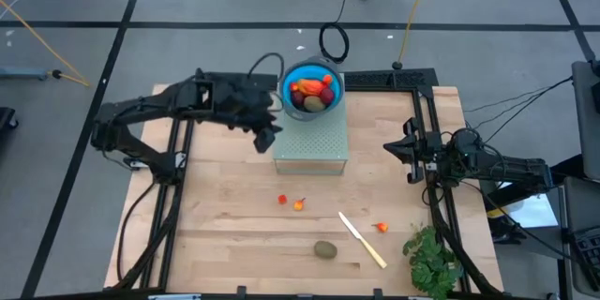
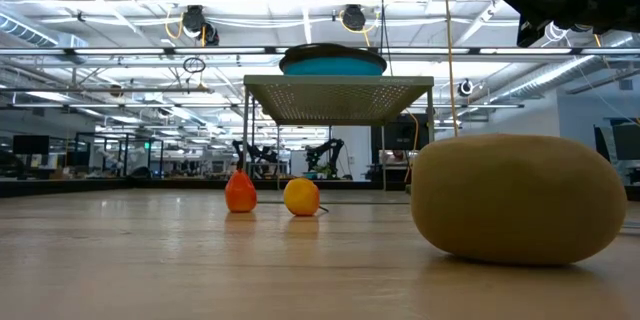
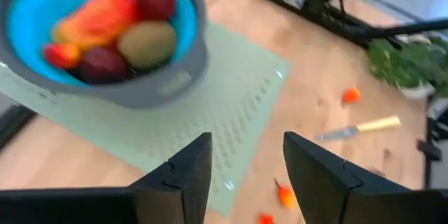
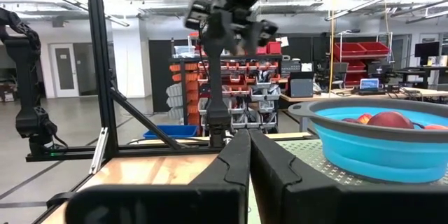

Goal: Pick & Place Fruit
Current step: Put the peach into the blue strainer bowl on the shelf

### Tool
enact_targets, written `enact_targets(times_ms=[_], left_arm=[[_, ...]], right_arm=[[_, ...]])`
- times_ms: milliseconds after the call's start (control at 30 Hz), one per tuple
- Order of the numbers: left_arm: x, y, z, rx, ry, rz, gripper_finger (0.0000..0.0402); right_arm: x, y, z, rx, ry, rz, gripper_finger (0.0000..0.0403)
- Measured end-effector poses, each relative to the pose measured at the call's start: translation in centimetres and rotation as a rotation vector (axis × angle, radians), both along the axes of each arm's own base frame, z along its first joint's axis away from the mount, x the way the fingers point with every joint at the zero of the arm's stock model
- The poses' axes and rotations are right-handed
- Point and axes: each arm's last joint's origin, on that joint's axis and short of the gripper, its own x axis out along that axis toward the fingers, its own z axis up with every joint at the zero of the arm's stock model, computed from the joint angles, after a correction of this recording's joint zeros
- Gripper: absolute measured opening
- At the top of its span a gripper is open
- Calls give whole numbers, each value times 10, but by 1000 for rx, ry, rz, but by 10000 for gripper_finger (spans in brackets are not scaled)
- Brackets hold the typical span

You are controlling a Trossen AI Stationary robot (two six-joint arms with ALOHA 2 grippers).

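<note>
L gripper (image 1: 266,137) beside bowl (image 1: 313,87), jaws part open, empty, fruit inside. R gripper (image 4: 248,155) closed, idle. Kiwi (image 1: 325,249) awaits pickup.

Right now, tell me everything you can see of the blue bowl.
The blue bowl is round, bright blue inside and out with a grey rim, and looks like soft plastic. It sits upright on the far end of the pale green perforated stand. Inside are several toy fruits: a red-orange oval, dark red balls and a brown-green kiwi-like piece. No gripper touches it.
</note>
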Motion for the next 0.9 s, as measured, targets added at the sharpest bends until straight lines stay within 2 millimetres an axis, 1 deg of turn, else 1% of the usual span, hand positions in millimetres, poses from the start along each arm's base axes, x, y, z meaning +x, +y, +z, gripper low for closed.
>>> enact_targets(times_ms=[233,567,700,900], left_arm=[[0,-30,-2,-90,16,-24,154],[2,-70,-6,-206,23,-51,136],[3,-85,-9,-241,40,-60,138],[9,-101,-17,-234,61,-60,152]], right_arm=[[0,0,0,0,0,0,0],[0,0,0,0,0,0,0],[0,0,0,0,0,0,0],[0,0,0,0,1,0,0]])
